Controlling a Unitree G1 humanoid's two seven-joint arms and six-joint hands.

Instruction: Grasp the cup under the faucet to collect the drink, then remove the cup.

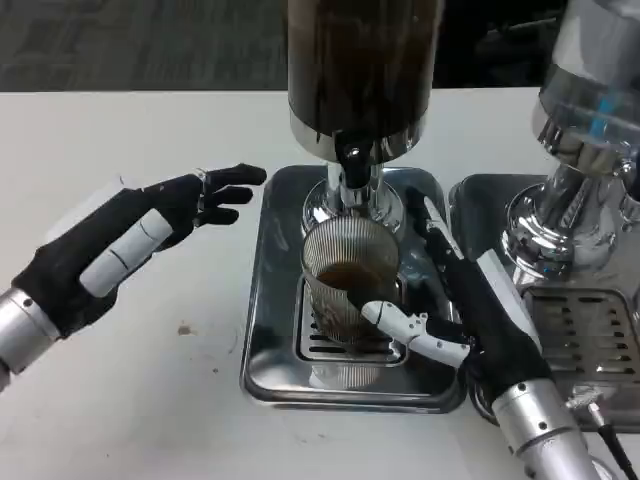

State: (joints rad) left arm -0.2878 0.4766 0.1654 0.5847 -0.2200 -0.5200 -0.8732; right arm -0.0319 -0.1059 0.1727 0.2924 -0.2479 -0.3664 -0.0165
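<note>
- Two hands in play: your right hand (pixel 470 330) is open round the cup (pixel 350 285), thumb across the front, fingers (pixel 435 235) behind, but it isn't grasping the cup.
- Cup sits upright on the grate of the drip tray (pixel 265 300), right under the faucet (pixel 350 180) of the dark dispenser (pixel 360 70); brown drink is already inside, looks partly full.
- Your left hand (pixel 140 240) hovers over the worktop (pixel 150 400) left of the tray, fingers released, holding nothing.
- Risk: pull the cup straight up and the rim likely hits the faucet, slopping drink.
- Risk: ribbed clear wall may slip if the grip is loose; tilt it and it spills into the tray.
- Risk: swing right and you clip the second dispenser (pixel 590 120) just beside.
</note>
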